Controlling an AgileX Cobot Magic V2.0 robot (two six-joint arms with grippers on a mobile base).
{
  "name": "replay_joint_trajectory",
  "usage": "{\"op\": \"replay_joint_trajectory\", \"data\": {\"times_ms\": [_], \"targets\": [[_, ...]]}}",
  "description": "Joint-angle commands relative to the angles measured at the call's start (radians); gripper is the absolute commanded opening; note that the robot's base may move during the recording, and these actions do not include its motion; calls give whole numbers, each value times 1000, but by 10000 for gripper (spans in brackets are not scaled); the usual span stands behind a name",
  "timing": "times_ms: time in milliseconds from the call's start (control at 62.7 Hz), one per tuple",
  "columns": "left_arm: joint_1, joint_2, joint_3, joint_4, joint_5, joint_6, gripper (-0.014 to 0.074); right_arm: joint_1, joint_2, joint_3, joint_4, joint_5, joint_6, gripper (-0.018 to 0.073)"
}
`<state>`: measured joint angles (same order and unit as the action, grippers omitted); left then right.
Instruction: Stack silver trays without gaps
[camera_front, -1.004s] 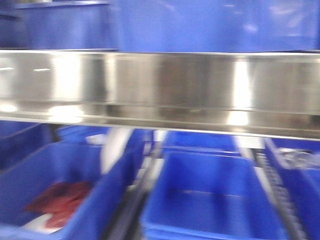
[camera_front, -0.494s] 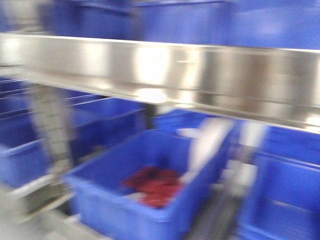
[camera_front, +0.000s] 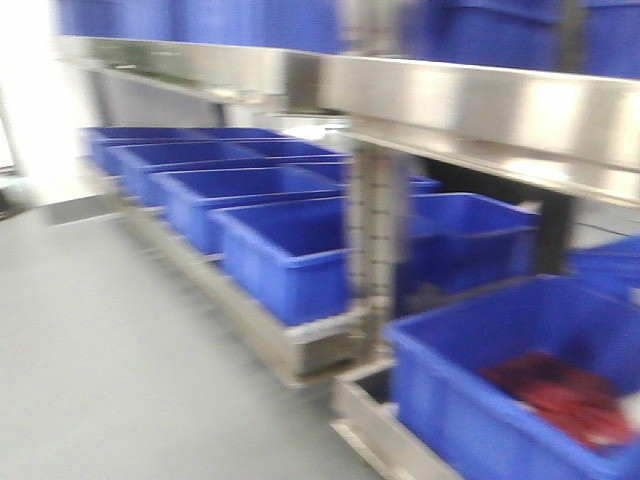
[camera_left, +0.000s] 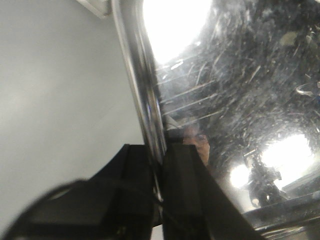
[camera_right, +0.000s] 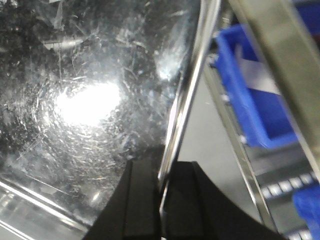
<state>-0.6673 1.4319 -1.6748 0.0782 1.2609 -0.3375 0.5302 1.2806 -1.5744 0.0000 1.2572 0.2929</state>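
Left gripper (camera_left: 157, 150): 2 matte black fingers (camera_left: 184, 172), blocky, w/ flat inner faces, widening twd the base. Outer edges slope away at an angle. A blurred, rounded black part of the body sits at lower left in the wrist view. Right gripper (camera_right: 161, 172): same build, 2 black slab fingers (camera_right: 141, 192), straight inner faces, sloped outer edges, faint grey sheen on top.

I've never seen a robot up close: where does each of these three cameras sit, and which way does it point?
Front: on the robot's body, facing a rack of blue bins under a steel rail; no robot parts show.
Left wrist: looks along the left end effector, shut on a scratched tray rim.
Right wrist: looks along the right end effector, shut on a tray rim, bins beyond.
Shared: both wrist views show a tray; front and right wrist show bins.
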Motion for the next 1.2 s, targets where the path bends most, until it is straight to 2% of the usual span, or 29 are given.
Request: {"op": "replay_joint_trajectory", "data": {"times_ms": [0,1164,1180], "targets": [[-14,-34,-22,-7,46,28,-48,6,-23,-31,21,41,-26,56],[-14,-34,-22,-8,46,28,-48,6,-23,-31,21,41,-26,56],[-46,-34,-22,-8,46,28,-48,6,-23,-31,21,41,-26,56]]}}
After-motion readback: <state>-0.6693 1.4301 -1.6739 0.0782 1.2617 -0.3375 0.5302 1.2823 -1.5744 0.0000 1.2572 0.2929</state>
